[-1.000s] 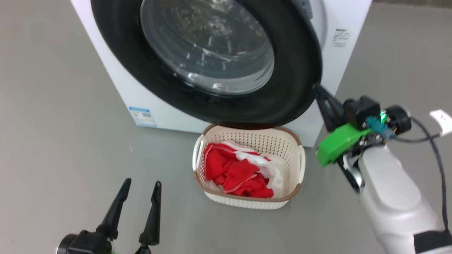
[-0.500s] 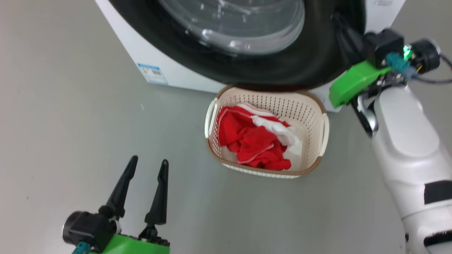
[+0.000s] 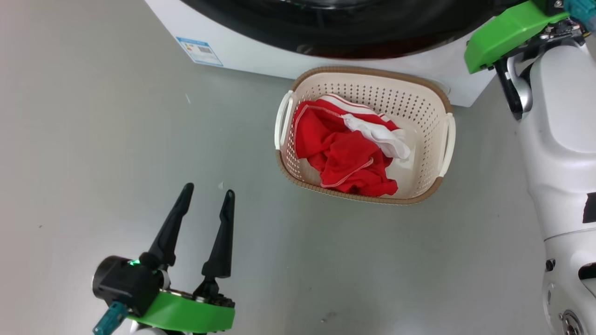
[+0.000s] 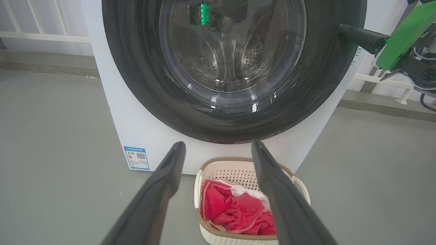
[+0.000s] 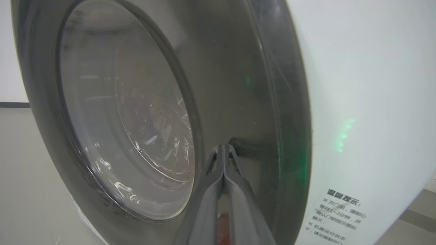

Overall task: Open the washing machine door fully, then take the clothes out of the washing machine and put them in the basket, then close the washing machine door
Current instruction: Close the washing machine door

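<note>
The cream basket (image 3: 440,100) stands on the floor right before the washing machine (image 3: 260,56), with the red clothes (image 3: 342,156) heaped inside. My left gripper (image 3: 208,190) hovers open and empty over the floor, left of and nearer than the basket. In the left wrist view the washing machine door (image 4: 136,85) lies against the machine's front, its glass (image 4: 231,51) showing the steel drum. My right gripper (image 5: 223,147) is shut, holding nothing, its tip pressed to the door's black rim (image 5: 265,102) on the right side; the same gripper (image 4: 342,29) shows from the left wrist.
Grey floor spreads to the left of and in front of the basket. A blue label (image 3: 199,50) sits low on the machine's front. My white right forearm (image 3: 558,130) rises at the right, close to the basket's right handle (image 3: 448,144). A white railing (image 4: 44,35) runs behind the machine.
The head camera has tilted down, so the machine and door slid up the picture. The door has swung closer to the machine's front, the right gripper staying at its rim. Left gripper stays open.
</note>
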